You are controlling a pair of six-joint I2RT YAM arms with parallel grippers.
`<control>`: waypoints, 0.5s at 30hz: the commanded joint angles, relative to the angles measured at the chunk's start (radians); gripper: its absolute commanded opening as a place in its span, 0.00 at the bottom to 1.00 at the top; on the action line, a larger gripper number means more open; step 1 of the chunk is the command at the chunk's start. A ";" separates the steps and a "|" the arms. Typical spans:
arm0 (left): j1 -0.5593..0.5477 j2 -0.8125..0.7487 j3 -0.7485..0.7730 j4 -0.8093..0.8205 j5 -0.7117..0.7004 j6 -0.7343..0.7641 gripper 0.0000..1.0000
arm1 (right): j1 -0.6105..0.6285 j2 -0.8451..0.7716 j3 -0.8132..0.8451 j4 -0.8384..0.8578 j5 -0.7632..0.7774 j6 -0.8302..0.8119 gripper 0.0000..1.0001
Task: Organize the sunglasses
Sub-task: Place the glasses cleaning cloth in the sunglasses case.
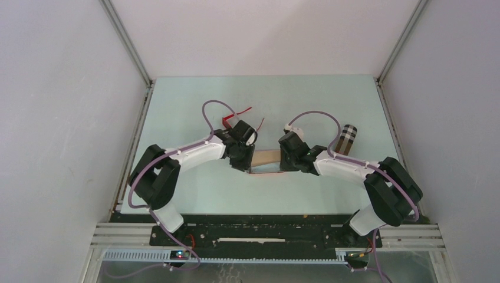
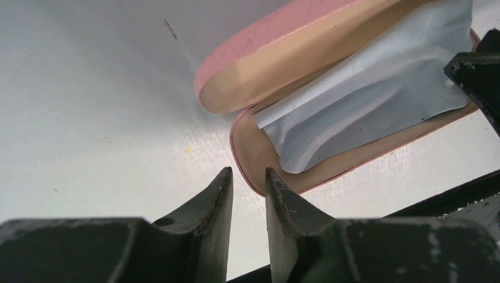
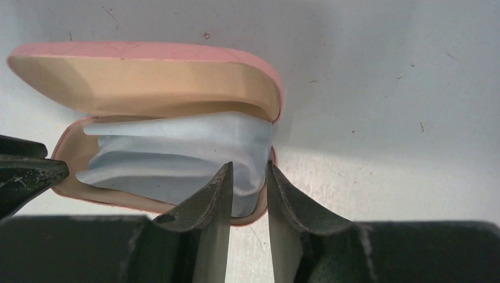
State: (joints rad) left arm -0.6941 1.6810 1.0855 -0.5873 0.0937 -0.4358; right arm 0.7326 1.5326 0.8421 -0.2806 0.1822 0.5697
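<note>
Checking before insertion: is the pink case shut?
No, the pink case lies with its lid open, a pale blue cloth showing inside.

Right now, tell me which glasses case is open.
The pink case, lid raised, pale blue cloth inside; the plaid case farther right looks closed.

From above, the pink case (image 1: 266, 157) loses its nine and three o'clock ends under the left arm (image 1: 200, 152) and right arm (image 1: 339, 168). At its ten o'clock the red sunglasses (image 1: 227, 122) hide mostly behind the left arm — only red slivers show. The pale blue cloth (image 3: 177, 156) covers the case's floor — anything beneath cannot be told.
</note>
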 commanded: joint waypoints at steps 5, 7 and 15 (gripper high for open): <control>-0.003 -0.069 0.077 -0.027 -0.049 0.023 0.33 | 0.008 -0.056 0.006 -0.039 0.023 -0.023 0.37; -0.005 -0.085 0.079 -0.028 -0.056 0.019 0.34 | 0.008 -0.073 0.006 -0.041 0.024 -0.018 0.38; -0.002 -0.165 0.094 -0.027 -0.150 -0.009 0.39 | 0.006 -0.132 0.037 -0.062 0.020 0.022 0.39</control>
State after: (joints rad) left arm -0.6941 1.5890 1.1027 -0.6163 0.0151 -0.4362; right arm 0.7334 1.4475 0.8425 -0.3325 0.1898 0.5732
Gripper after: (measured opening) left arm 0.388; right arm 0.387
